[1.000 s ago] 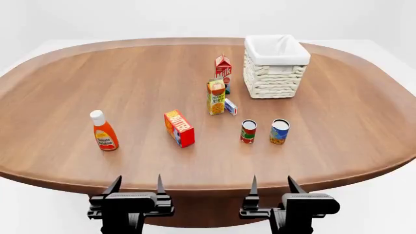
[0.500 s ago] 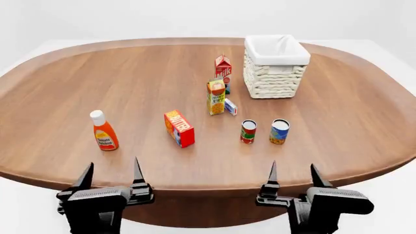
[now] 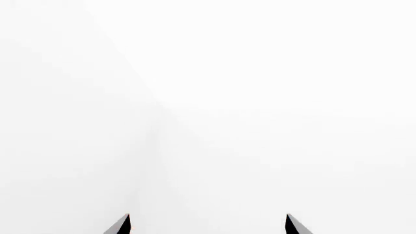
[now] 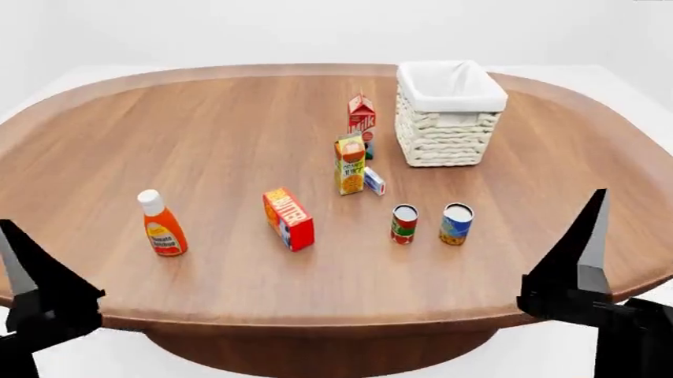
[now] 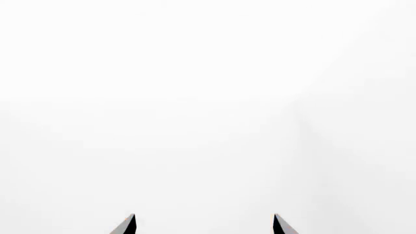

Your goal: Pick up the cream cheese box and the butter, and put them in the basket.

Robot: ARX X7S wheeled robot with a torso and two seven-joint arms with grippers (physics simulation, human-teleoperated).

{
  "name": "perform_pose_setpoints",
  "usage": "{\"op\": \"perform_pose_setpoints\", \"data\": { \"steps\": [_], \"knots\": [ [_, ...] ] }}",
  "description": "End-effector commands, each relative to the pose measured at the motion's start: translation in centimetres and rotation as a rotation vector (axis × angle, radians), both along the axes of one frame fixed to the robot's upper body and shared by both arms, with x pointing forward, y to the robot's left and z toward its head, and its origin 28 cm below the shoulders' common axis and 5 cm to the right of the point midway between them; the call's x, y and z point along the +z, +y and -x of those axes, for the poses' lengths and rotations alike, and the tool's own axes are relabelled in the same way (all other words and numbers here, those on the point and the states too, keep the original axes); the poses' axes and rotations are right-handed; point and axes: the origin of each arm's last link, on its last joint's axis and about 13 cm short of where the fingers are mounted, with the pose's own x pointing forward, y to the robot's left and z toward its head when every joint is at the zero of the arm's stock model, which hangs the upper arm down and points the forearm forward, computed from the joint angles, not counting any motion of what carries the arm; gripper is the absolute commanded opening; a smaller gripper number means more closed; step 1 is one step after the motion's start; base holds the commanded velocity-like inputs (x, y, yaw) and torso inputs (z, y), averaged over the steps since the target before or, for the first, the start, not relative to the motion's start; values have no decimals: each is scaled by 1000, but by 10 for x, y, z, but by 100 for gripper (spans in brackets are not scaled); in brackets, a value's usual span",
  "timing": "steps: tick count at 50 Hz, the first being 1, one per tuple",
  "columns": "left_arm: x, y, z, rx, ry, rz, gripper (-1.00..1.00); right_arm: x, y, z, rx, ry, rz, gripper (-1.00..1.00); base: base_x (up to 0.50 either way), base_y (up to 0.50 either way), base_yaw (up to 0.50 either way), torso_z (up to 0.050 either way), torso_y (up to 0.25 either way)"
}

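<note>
Both grippers — left (image 3: 206,225), right (image 5: 202,224) — spread wide, empty; butter (image 4: 288,218) waits mid-table and cream cheese (image 4: 373,181) near the basket (image 4: 450,146) — 2 picks pending.

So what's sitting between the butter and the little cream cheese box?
In the head view, the orange juice carton stands between the butter and the cream cheese box, right beside the cream cheese box; otherwise bare table.

Left end effector (image 4: 16,260), right end effector (image 4: 591,228): matte black, blocky bases, pointed tapering fingers.
</note>
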Motion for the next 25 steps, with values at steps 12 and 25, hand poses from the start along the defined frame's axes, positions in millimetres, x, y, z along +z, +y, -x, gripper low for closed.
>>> {"op": "perform_pose_setpoints", "data": {
  "steps": [12,25],
  "knots": [
    [13,11,15,68,-128,-14,100,17,5,16,97,-88,52,100,500,0,0,0,0],
    [12,10,15,70,-125,-12,100,15,10,16,142,-69,68,100,500,0,0,0,0]
  ]
}}
